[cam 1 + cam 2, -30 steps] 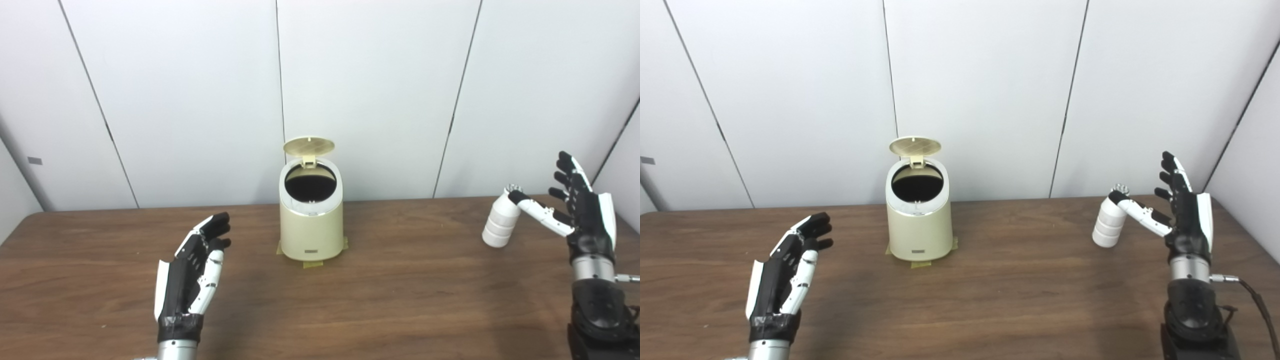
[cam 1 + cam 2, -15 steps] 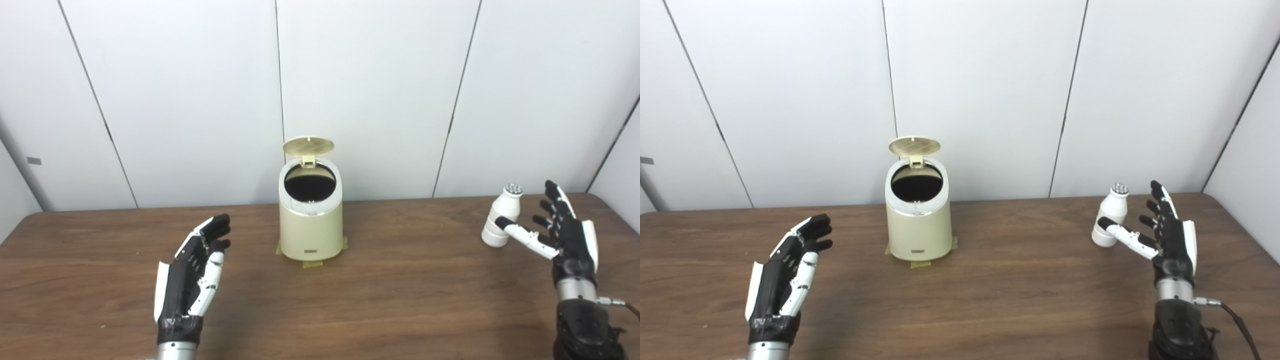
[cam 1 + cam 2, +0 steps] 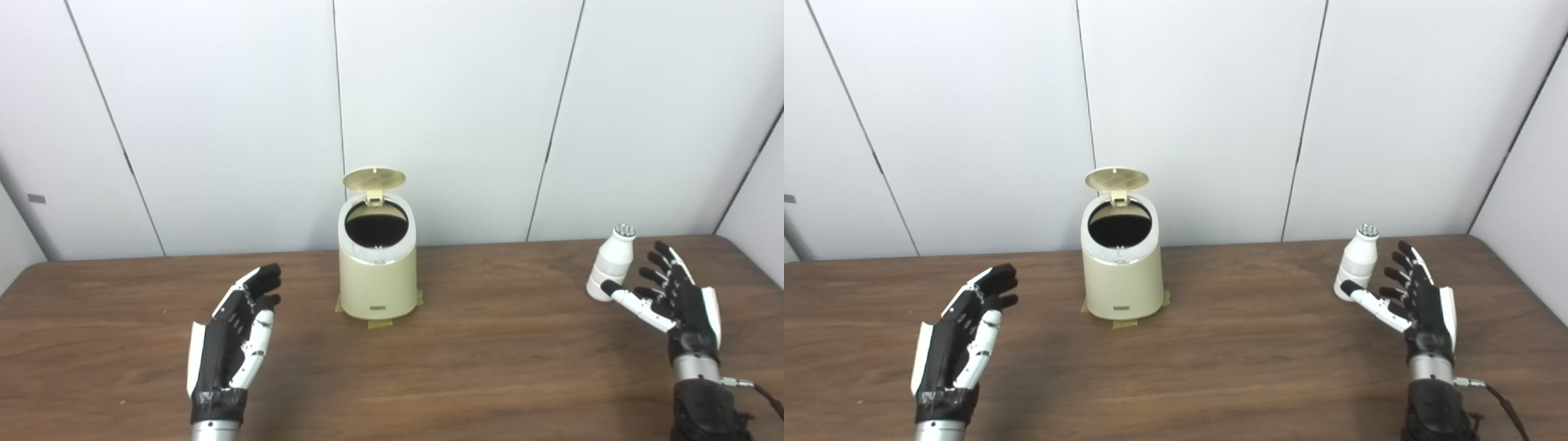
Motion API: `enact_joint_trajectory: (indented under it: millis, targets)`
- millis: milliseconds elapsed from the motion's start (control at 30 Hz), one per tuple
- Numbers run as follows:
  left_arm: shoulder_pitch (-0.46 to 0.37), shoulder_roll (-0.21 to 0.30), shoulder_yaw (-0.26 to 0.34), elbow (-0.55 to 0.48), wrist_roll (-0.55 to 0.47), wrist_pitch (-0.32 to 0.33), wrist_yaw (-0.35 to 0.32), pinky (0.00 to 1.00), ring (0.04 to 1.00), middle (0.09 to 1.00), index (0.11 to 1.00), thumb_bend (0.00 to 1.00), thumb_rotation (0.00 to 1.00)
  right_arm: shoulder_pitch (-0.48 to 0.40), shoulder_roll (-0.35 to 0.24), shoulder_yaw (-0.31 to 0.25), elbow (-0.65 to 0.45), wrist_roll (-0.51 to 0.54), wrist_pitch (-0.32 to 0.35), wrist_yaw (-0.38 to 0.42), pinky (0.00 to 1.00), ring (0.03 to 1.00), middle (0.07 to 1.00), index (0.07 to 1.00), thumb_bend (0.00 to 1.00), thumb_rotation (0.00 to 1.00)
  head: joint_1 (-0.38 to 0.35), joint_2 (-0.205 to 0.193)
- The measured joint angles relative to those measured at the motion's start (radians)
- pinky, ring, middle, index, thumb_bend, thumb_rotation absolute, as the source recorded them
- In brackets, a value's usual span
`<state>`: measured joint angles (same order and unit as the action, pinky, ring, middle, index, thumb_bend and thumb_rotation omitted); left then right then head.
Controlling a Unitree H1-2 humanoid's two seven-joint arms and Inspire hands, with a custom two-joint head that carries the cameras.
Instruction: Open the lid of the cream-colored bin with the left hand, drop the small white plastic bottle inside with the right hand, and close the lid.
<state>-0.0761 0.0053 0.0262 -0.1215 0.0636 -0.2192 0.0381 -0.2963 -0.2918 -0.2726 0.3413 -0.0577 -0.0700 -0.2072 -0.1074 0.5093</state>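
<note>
The cream-colored bin (image 3: 376, 282) stands at the back middle of the wooden table, taped down at its base. Its round lid (image 3: 374, 178) stands tipped up and back, and the dark opening shows. The small white plastic bottle (image 3: 610, 263) stands upright on the table at the far right. My right hand (image 3: 674, 300) is open just right of and in front of the bottle, its thumb reaching toward the bottle's base. My left hand (image 3: 236, 334) is open and empty, hovering left of and in front of the bin.
The brown wooden table (image 3: 478, 367) runs across the view, with its right edge near my right arm. White wall panels (image 3: 459, 110) close the back directly behind the bin.
My right hand has come down, from beside the bottle's neck to low by its base. The bottle still stands upright. The left hand has stayed put.
</note>
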Motion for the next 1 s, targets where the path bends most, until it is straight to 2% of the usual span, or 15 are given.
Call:
enact_joint_trajectory:
  millis: [100, 267, 433, 500, 633, 700, 767, 1000]
  targets:
    - [0.000, 0.000, 0.000, 0.000, 0.001, 0.000, 0.000, 0.76, 0.817, 0.820, 0.795, 0.23, 0.56, -0.001, -0.003, 0.010, 0.014, -0.016, -0.008, -0.001, 0.73, 0.827, 0.870, 0.897, 0.85, 0.34, 0.000, 0.002]
    - [0.002, 0.000, -0.001, -0.008, 0.001, 0.000, 0.000, 0.76, 0.816, 0.819, 0.797, 0.23, 0.57, -0.011, -0.007, 0.018, 0.023, -0.036, -0.012, -0.005, 0.74, 0.817, 0.857, 0.881, 0.83, 0.32, 0.002, 0.003]
    - [0.004, 0.000, 0.000, -0.020, 0.022, 0.000, 0.005, 0.79, 0.824, 0.815, 0.796, 0.26, 0.61, -0.042, -0.008, 0.005, 0.076, 0.031, -0.025, 0.018, 0.78, 0.881, 0.913, 0.902, 0.84, 0.26, 0.005, 0.006]
    - [0.004, 0.000, 0.000, -0.024, 0.034, 0.000, 0.006, 0.79, 0.826, 0.817, 0.797, 0.26, 0.62, -0.054, -0.008, 0.004, 0.080, 0.039, -0.025, 0.023, 0.75, 0.889, 0.927, 0.923, 0.83, 0.24, 0.005, 0.006]
    - [0.004, -0.001, 0.000, -0.035, 0.041, 0.001, 0.007, 0.78, 0.824, 0.818, 0.800, 0.26, 0.63, -0.084, -0.014, 0.009, 0.083, 0.029, -0.021, 0.020, 0.67, 0.869, 0.917, 0.926, 0.83, 0.27, 0.005, 0.006]
    - [0.005, -0.002, 0.000, -0.037, 0.041, 0.001, 0.007, 0.78, 0.823, 0.818, 0.801, 0.26, 0.63, -0.097, -0.023, 0.019, 0.086, 0.014, -0.016, 0.015, 0.75, 0.880, 0.916, 0.927, 0.84, 0.30, 0.005, 0.006]
    - [0.008, -0.002, 0.001, -0.045, 0.044, 0.001, 0.008, 0.78, 0.823, 0.819, 0.802, 0.24, 0.62, -0.110, -0.037, 0.031, 0.091, -0.003, -0.014, 0.013, 0.78, 0.875, 0.908, 0.918, 0.84, 0.31, 0.005, 0.006]
    - [0.018, -0.001, 0.001, -0.058, 0.039, 0.001, 0.007, 0.79, 0.827, 0.825, 0.809, 0.24, 0.61, -0.129, -0.045, 0.037, 0.105, -0.011, 0.002, 0.009, 0.76, 0.872, 0.903, 0.913, 0.84, 0.26, -0.003, 0.011]
